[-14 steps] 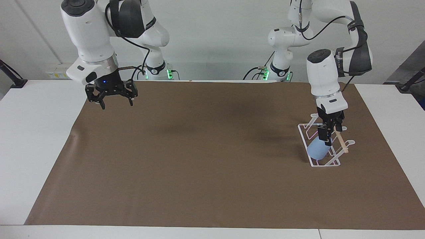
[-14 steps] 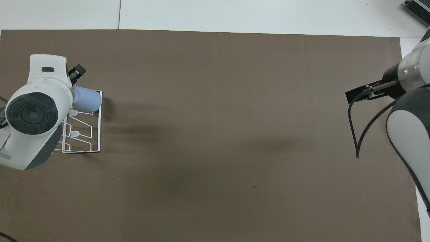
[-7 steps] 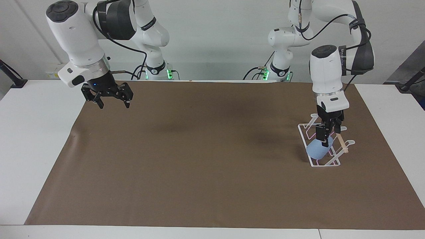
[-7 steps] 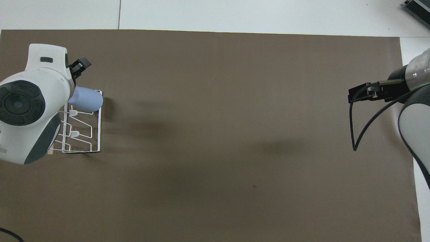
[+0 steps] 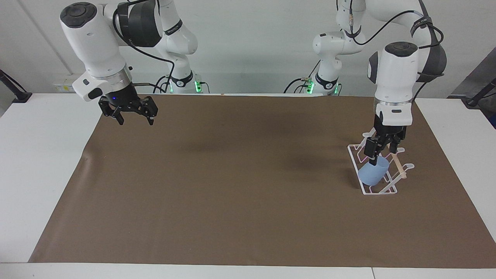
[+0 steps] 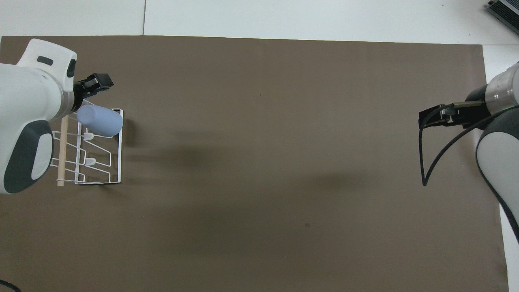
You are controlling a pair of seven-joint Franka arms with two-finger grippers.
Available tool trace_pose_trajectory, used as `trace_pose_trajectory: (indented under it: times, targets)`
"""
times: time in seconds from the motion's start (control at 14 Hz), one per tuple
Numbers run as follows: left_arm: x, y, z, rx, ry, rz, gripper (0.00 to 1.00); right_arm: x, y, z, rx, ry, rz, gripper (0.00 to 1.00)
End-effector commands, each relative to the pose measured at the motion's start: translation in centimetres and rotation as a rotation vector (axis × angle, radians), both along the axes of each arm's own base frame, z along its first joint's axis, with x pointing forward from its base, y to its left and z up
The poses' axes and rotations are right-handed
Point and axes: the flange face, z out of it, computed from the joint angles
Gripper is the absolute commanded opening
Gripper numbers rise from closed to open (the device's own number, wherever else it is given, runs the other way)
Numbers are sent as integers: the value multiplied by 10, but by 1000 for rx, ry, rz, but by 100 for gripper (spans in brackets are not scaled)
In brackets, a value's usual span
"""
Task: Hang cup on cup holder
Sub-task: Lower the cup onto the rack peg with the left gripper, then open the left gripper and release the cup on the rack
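The light blue cup [image 5: 372, 173] [image 6: 99, 121] sits tilted over a prong of the white wire cup holder [image 5: 390, 190] [image 6: 115, 162], at the end of the holder farther from the robots. The holder's wooden dowel [image 6: 62, 150] runs across its top. My left gripper [image 5: 381, 151] [image 6: 96, 81] hangs open just above the cup's upturned base, not touching it, with nothing between its fingers. At the right arm's end of the table, my right gripper [image 5: 133, 118] [image 6: 436, 115] is open and holds nothing, raised over the mat's edge.
A brown mat [image 5: 232, 186] [image 6: 263, 142] covers most of the white table [image 5: 42, 162]. The cup holder stands on the mat at the left arm's end. Nothing else lies on the mat.
My left gripper has risen off the cup and moved slightly away from the robots, leaving the cup on the prong. The right gripper has shifted a little in the air and stays open.
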Motion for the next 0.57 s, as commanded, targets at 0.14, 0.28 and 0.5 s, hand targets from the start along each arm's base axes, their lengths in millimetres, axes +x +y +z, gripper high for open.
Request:
trace_pose_trajectory:
  times: [0.14,0.28,0.5]
  targets:
    - [-29,15,39,27,201,-264,100,-6,-10,0,18,-13,-42,100]
    - [-36,17,60,49,269,-344,100,-6,-9,0,18,-13,-41,100]
    - [-45,17,77,10,342,-396,100,-6,-9,0,16,-13,-37,100]
